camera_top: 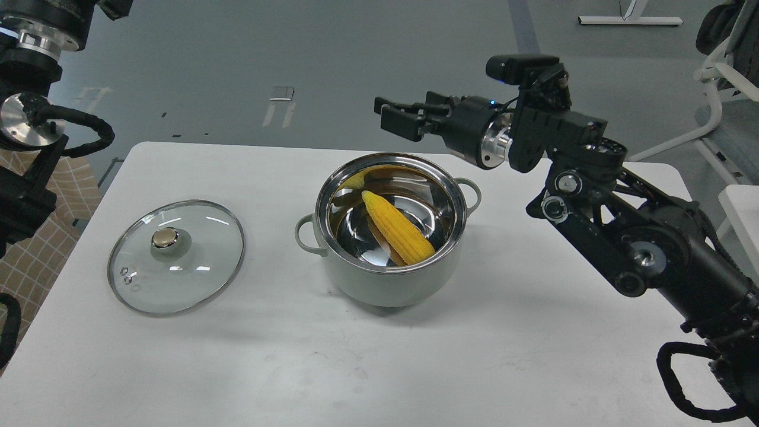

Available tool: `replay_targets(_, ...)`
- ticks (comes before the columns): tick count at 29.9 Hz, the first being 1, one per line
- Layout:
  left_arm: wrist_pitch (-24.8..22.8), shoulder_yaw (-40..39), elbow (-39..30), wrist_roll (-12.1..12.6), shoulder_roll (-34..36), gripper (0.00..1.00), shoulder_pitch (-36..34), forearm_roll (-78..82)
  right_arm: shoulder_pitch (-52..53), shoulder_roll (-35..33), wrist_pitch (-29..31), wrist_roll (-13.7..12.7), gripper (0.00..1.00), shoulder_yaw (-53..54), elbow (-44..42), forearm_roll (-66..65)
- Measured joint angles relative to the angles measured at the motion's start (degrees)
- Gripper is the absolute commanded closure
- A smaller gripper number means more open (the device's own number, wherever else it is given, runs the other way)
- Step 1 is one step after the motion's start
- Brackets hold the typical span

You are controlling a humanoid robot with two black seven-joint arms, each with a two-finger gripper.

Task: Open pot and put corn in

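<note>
Raised above the far rim of the pot (388,279), the right gripper (396,117) points toward the left of the view with nothing between its 2 fingers; they look slightly parted, though from this angle the gap is hard to judge, so I cannot tell for sure how they stand. It hangs well clear of the pot and touches nothing.

The corn (396,228) lies loose inside the pot on the shiny steel bottom, slanted, with its pointed tip toward the far left and its blunt end toward the near right wall. A yellow reflection of it shows on the far inner wall. The pot stands open near the middle of the white table (296,356), its 2 loop handles at the near left and far right.

The glass lid (176,255) rests flat on the table to the left of the pot, well apart from it, knob (165,238) up.

At the left edge the forearm and wrist of the left arm (29,118) show, with the base of its gripper at the top left; only its fingers are out of view.
</note>
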Motion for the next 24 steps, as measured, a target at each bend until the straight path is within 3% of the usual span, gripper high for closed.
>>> replay_targets(9, -2.21, -0.25, 0.52, 1.04, 0.26, 0.02, 0.55, -0.3, 2.08, 3.77, -0.98, 0.4, 0.0, 27.01, -5.58, 20.3)
replay_targets(14, -3.29, 0.01, 0.84, 2.5, -0.06, 0.02, 1.69, -0.32, 2.59, 1.45, -2.54, 0.4, 0.0, 34.27, -12.0, 33.24)
replay_targets(24, -4.71, 0.4, 5.7, 2.63, -2.81, 0.02, 0.55, 0.5, -0.04, -2.83, -3.99, 1.93, 0.0, 39.97, -24.13, 67.78)
